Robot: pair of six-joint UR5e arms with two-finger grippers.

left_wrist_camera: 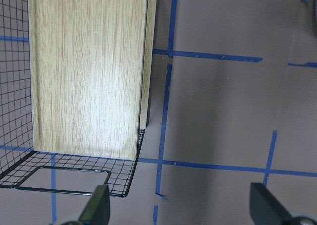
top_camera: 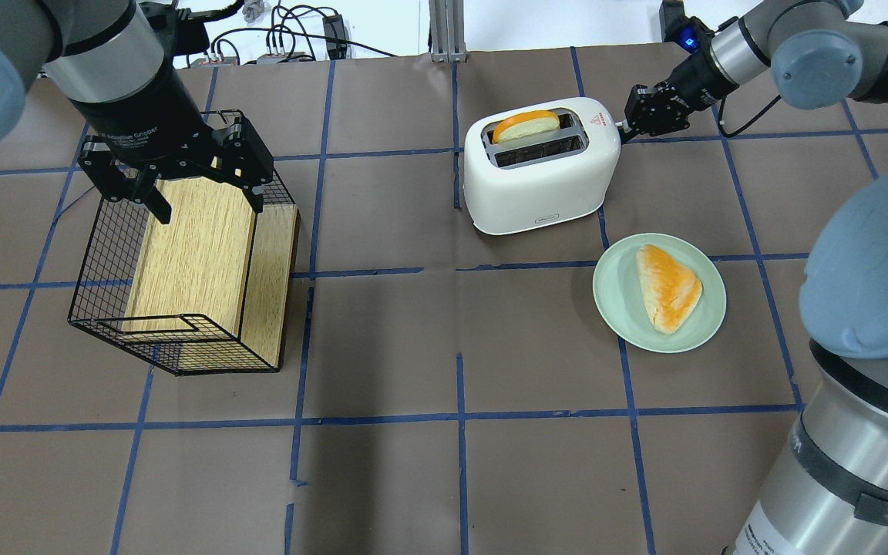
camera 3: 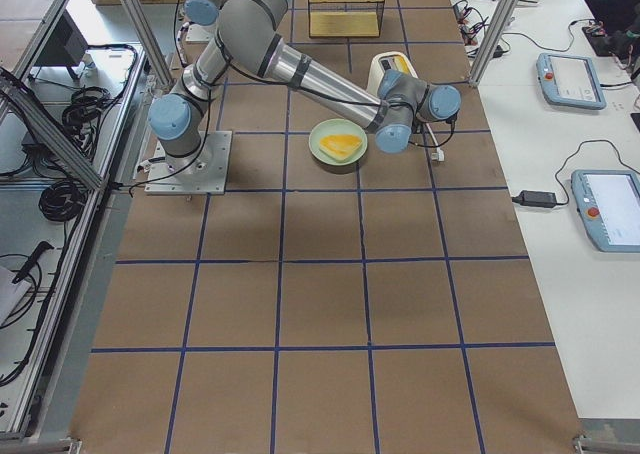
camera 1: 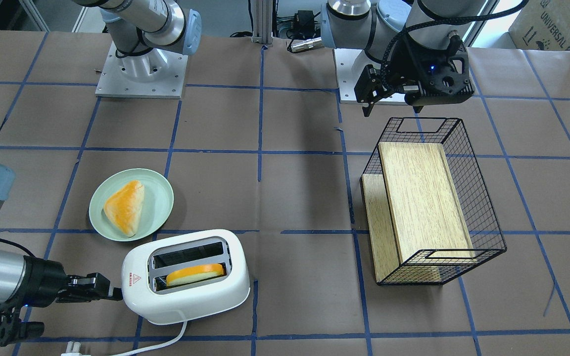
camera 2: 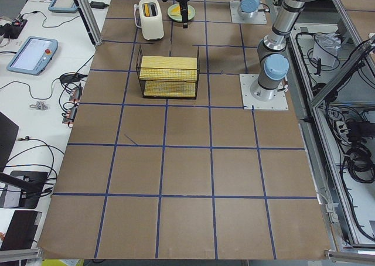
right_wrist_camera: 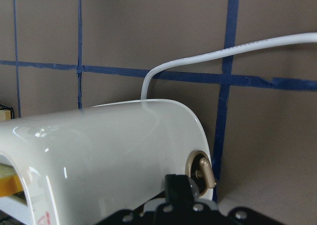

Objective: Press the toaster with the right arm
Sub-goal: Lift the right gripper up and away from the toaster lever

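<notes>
Nearest on the bench (camera 1: pixel 305 296): the toaster (camera 1: pixel 186 296), upright, cord (right_wrist_camera: pixel 257 45) trailing toward the near edge, a slice (camera 1: pixel 195 274) riding high in one slot, so the lever likely not yet down. Right up against its lever end: the right hand (camera 1: pixel 114 294), fingers drawn narrow together and holding nothing, tip touching or just beside the brass-coloured knob (right_wrist_camera: pixel 200 169). Probably closed up so as to push as one blunt point.

Just behind: a green plate (camera 1: pixel 164 195) with a second piece of bread (camera 1: pixel 125 206), seemingly waiting its turn.

Farther back and well apart: a wire basket (camera 1: pixel 483 217) tipped on its side with wooden boards (camera 1: pixel 423 198) inside. Over its far end, the left hand (camera 1: pixel 391 106), spread wide, empty, parked clear of the job.

Readable: a red warning triangle (camera 1: pixel 135 279) on the toaster, with lettering beneath it too small to make out. Also "UNIVERSAL" on a cardboard box (camera 1: pixel 547 22) at the far corner.
</notes>
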